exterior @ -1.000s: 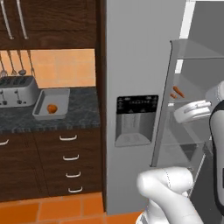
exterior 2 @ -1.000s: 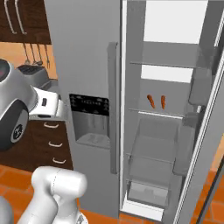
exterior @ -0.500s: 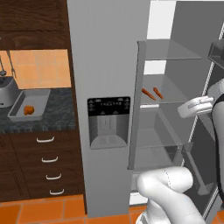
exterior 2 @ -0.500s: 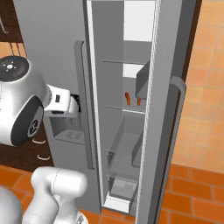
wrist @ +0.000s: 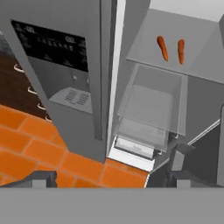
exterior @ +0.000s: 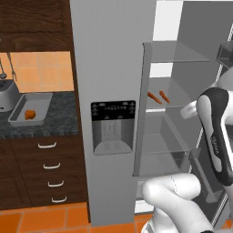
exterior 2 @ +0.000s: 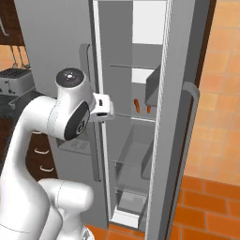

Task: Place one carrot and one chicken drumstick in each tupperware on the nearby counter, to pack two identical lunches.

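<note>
Step in hand: approach to the open fridge (exterior 2: 178,117) for the first carrot. Carrots (exterior: 159,97), two, lie side by side on a glass shelf (wrist: 192,57). Pincer (wrist: 109,177) spread wide, empty, well short of them. Rectangular tupperware (exterior: 40,98) sits on desk (exterior: 63,120), holding one orange-brown item. Next: reach in, close on one carrot.

A Home Kitchen

A domestic kitchen is being shown. A tall grey fridge (exterior: 109,104) with a dispenser (exterior: 113,126) in its door is being seen standing open, carrots (wrist: 170,48) lying on a shelf (wrist: 175,61). Beside it, a dark stone counter (exterior: 59,118) is being carried on brown drawers (exterior: 50,173); a toaster (exterior: 7,95) and a tray-like tupperware (exterior: 29,109) are being kept there. Orange floor tiles (wrist: 30,148) are being seen below.
</note>
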Controlling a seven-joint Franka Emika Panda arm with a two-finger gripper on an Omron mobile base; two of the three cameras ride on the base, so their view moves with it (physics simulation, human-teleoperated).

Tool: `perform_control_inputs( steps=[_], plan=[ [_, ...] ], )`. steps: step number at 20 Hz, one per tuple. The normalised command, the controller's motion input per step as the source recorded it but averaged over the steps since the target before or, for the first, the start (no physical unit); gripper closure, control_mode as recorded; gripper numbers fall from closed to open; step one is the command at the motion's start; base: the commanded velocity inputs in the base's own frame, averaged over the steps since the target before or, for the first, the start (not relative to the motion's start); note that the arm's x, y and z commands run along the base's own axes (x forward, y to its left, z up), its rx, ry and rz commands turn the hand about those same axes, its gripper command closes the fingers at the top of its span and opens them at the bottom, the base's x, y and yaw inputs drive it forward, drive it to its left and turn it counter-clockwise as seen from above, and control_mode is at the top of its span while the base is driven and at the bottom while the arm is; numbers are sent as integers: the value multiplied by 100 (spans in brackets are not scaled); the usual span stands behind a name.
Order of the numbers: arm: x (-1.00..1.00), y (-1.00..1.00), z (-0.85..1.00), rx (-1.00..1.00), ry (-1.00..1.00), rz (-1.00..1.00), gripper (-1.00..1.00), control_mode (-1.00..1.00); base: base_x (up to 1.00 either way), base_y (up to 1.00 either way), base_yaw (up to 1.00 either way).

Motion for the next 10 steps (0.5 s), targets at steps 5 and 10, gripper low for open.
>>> perform_control_inputs(
  steps=[5, 10],
  plan=[
    [100, -55, -30, 0, -3, 2, -100, -100, 0, 0, 0],
    [100, -37, -6, 0, 3, 1, -100, -100, 0, 0, 0]
  ],
)
